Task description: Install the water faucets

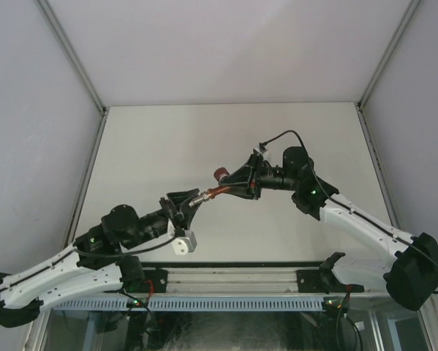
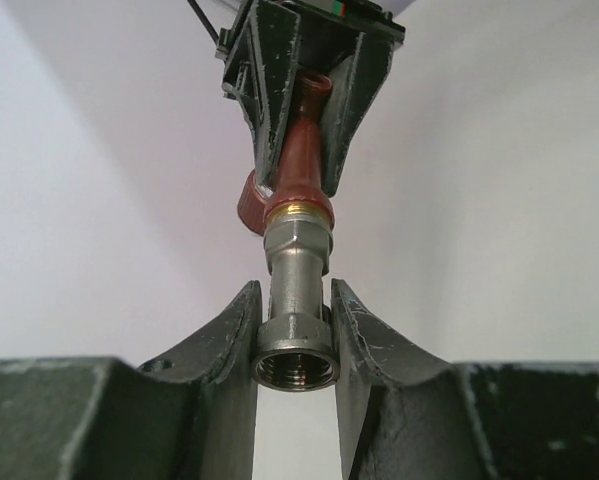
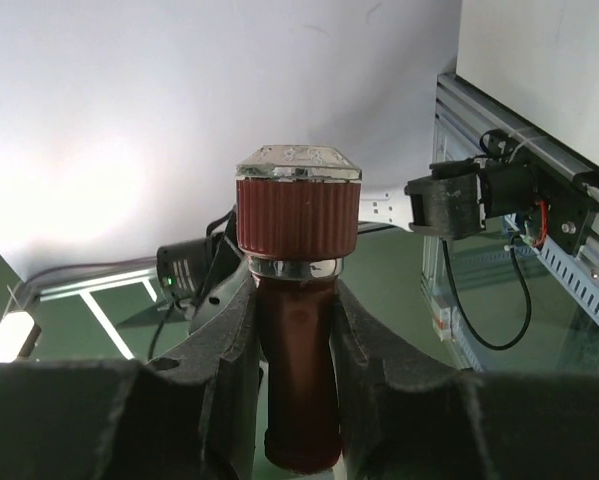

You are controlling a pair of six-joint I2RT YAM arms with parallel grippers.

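Tap body (image 2: 301, 150), one, metal fitting (image 2: 297, 295), one

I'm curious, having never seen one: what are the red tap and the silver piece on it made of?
The red-brown tap body looks like glossy plastic, possibly coated metal: smooth sheen. The silver fitting looks like metal: brushed grey shine, threads cut inside its open end.
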